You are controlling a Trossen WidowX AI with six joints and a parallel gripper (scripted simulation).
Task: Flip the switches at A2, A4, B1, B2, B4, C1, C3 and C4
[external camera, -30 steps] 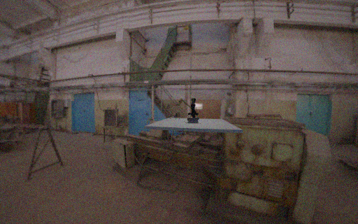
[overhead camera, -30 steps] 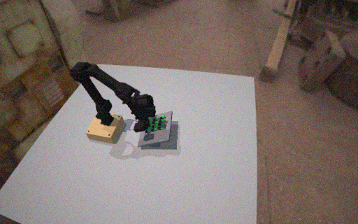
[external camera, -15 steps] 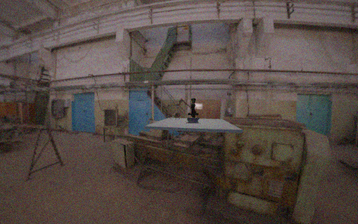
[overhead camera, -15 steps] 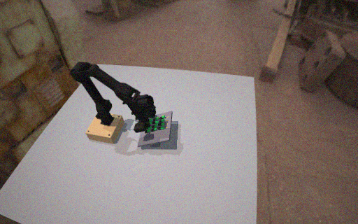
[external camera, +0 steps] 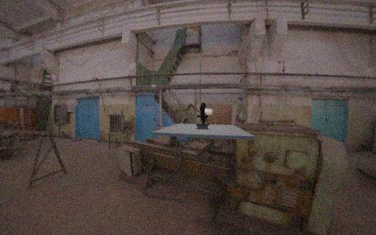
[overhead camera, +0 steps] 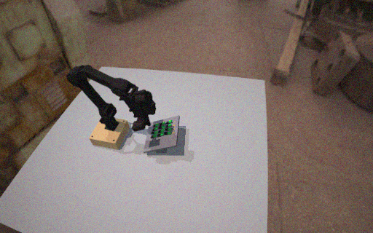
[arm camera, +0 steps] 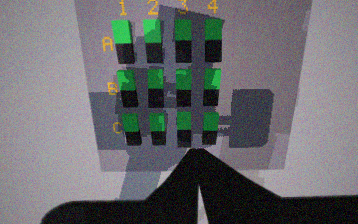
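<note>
— So, from the top view, what do we have?

— We see the black jointed arm (overhead camera: pixel 109 91) rising from its tan wooden base block (overhead camera: pixel 108 135), which sits toward the left edge of the pale grey square table top (overhead camera: pixel 204 175). Just beside the block, nearer the table's middle, lies the grey square switch panel (overhead camera: pixel 162 134), tilted, with its green-and-black rocker switches (overhead camera: pixel 162 128) clustered at the far end. Our black parallel-jaw gripper (overhead camera: pixel 139 125) hangs between base and panel, by the panel's near edge.

— And the exterior view?

— We only make out the table top (external camera: pixel 205 131) far off, with the arm (external camera: pixel 202 114) as a small dark shape on it. The panel is too small to tell.

— The wrist view, then?

— We look down on the panel (arm camera: pixel 270 45): yellow column numbers 1 to 4 along the far edge, row letters A, B, C down the left edge, twelve switches (arm camera: pixel 168 80) in three rows. The gripper (arm camera: pixel 199 192) points at the panel's near edge, below row C, between columns 3 and 4. Its jaws are closed together, only a thin slit between them, gripping nothing. We cannot tell whether the tip touches the panel.
</note>
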